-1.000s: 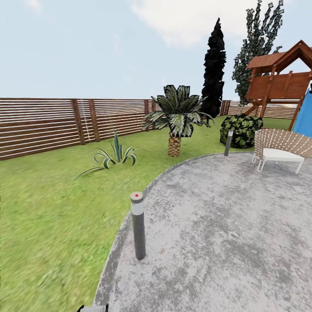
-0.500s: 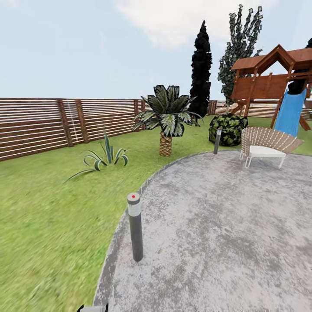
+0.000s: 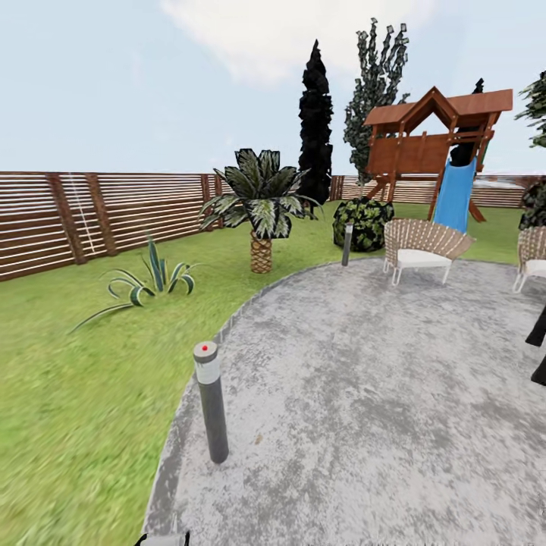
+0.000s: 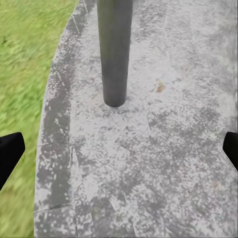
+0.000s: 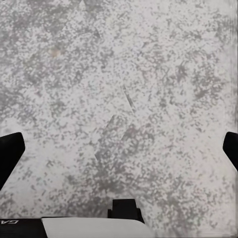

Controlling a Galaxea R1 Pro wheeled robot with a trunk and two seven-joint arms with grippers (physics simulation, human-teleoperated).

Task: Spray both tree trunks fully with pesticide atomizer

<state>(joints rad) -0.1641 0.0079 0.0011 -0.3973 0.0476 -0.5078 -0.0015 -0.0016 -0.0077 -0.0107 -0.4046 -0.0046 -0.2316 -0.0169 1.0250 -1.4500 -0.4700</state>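
Note:
The pesticide atomizer is out of view, and no thick grey-brown tree trunk shows. I stand on the grey paved patio [image 3: 364,394], with the green lawn [image 3: 68,379] at my left running to the brown slat fence [image 3: 114,212]. In the left wrist view my left gripper [image 4: 119,153] hangs open over the patio's edge, its black fingertips [image 4: 9,152] wide apart, with a grey lamp post [image 4: 115,49] just ahead. My right gripper [image 5: 119,153] is also open above bare paving, nothing between its fingertips [image 5: 9,154].
A grey bollard lamp with a red dot [image 3: 211,402] stands near the patio's left edge, a second one [image 3: 347,244] farther off. Beyond are a short palm [image 3: 261,205], a spiky plant [image 3: 148,277], a black cypress [image 3: 315,121], a bush [image 3: 364,222], wicker chairs [image 3: 421,246] and a wooden play tower with a blue slide [image 3: 444,159].
The whole head view has swung to the right, so the camera has turned. More of the play tower and a second chair have come into the picture. Both grippers stay open.

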